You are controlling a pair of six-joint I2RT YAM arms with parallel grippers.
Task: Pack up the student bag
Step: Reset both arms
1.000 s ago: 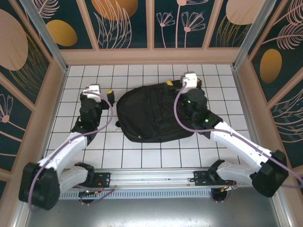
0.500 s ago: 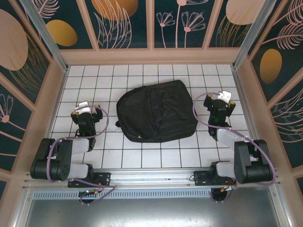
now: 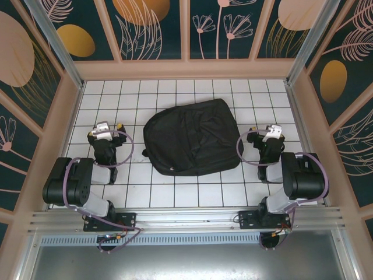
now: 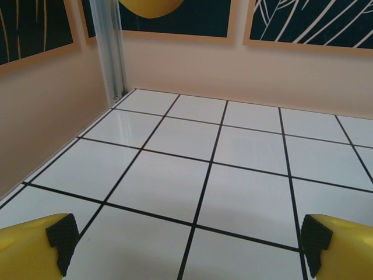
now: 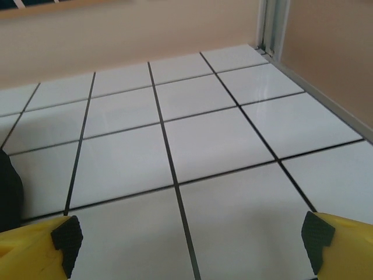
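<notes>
white tiles (image 3: 116, 96) between black student bag (image 3: 192, 137) and both side walls (image 3: 58, 128)

Lighting bright and even, from above. Glossy desk (image 4: 145, 125) tiles carry soft reflections near the far walls (image 4: 280, 76). Shadows faint and short. The student bag (image 3: 192, 137) renders near-uniform black, folds barely resolved. Overhead view sharp.

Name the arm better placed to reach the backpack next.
Right, probably. Both grippers are open and empty, but the right gripper sits nearer the student bag, whose dark edge shows in its wrist view; the left gripper faces bare tiles.
</notes>
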